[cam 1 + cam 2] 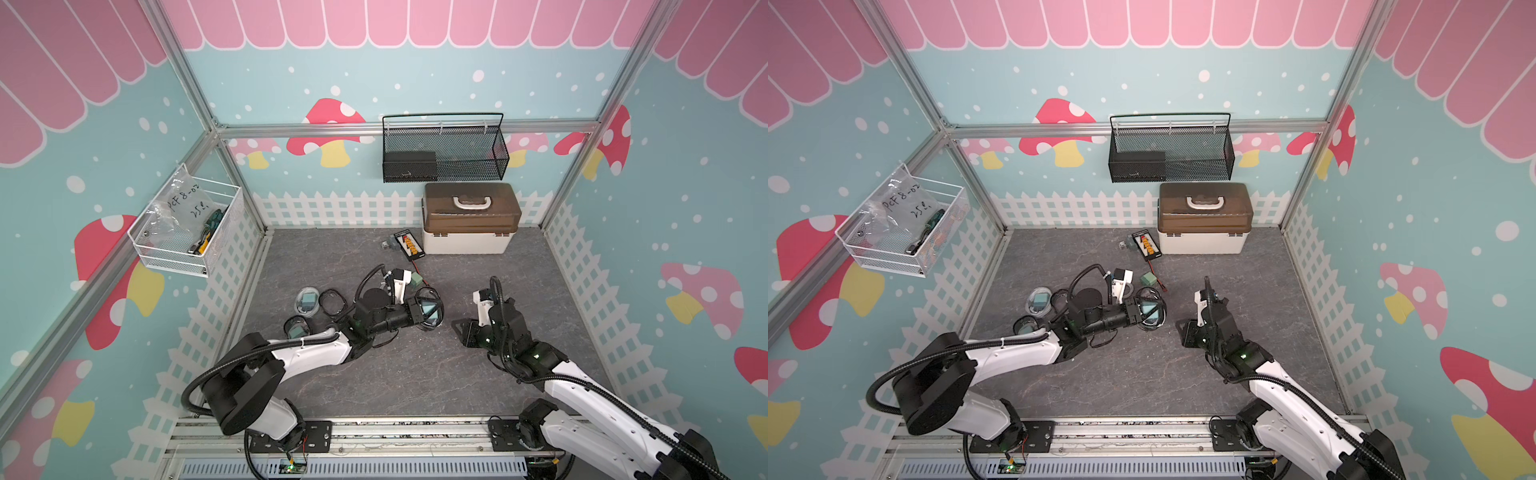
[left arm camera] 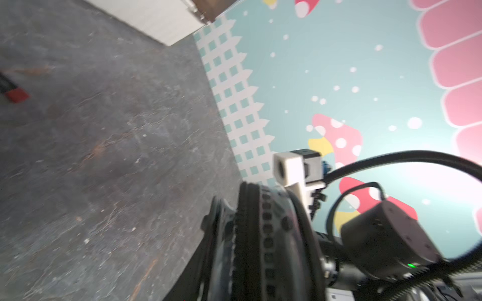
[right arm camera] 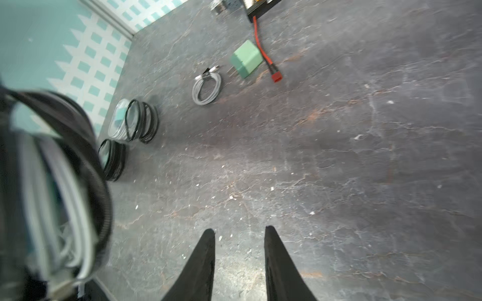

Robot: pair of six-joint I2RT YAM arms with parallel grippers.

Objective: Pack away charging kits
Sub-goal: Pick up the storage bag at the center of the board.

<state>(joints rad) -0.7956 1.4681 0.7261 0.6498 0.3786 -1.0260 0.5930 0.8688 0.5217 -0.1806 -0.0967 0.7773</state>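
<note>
Hanging at the left edge of both top views, a white wire basket (image 1: 172, 261) holds a crumpled clear bag (image 1: 183, 195). Lower and further right, left of centre on the grey floor, lie parts of the charging kits. There are two round cases, an upper case (image 1: 307, 300) and a lower case (image 1: 297, 327), each clear-faced with a rim, white on the upper and dark on the lower, and a teal-green plug adapter showing through. A black cable coil (image 1: 333, 302) lies just beside the upper one. At frame centre the left gripper (image 1: 428, 309) is closed on a held case (image 3: 65, 182). It is black-rimmed too, with bundled white cable and a patch of teal visible inside. It clears the floor. Just above it in a top view sits a loose green cube adapter (image 1: 415, 277), pale teal-green with rounded corners. In the right wrist view a white cable coil (image 3: 207, 87) lies near this adapter, tidy and oval. A red-black wire (image 3: 260, 49) runs past the cube's other side. Up and right of centre, a flat black board (image 1: 409, 243) lies just beside a white box with brown lid (image 1: 471, 218), which stands under a black mesh basket (image 1: 444, 158). Right of centre, the right gripper (image 3: 240, 229) hovers over bare floor, its jaws partly apart and holding nothing.
</note>
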